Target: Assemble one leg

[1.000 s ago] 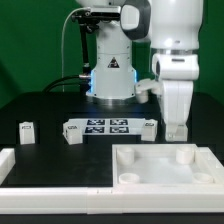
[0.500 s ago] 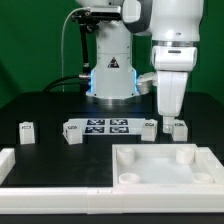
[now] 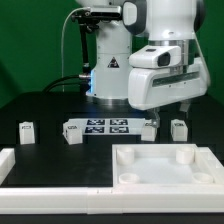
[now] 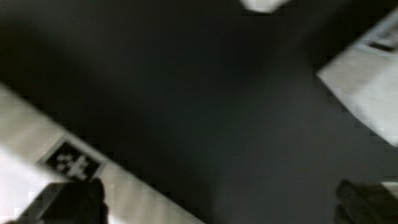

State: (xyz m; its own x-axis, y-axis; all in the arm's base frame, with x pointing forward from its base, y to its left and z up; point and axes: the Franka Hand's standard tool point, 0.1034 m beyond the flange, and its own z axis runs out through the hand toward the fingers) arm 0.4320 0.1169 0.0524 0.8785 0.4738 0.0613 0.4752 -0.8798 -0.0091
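Exterior view
Arm: pointing almost straight down over the table on the exterior view's right side; gripper hanging above two legs, touching neither.
Leg: leg lying flat just behind the tray; second leg sitting just beside the marker board; third leg lying well apart on the exterior view's left.
Jaws: both fingers showing below the hand.

Wrist view
Picture: blurring heavily.
Jaws: fingertips standing wide apart, gripping nothing; gripper looking onto bare table.
White piece: tagged, showing near one fingertip; which part cannot be told.

Risks
Shifting: an off-centre descent may be knocking the flat leg aside.
Wrong pick: two legs sitting close together, so a finger may be catching the second leg.
Collision: the tray rim lying just in front may be getting struck.
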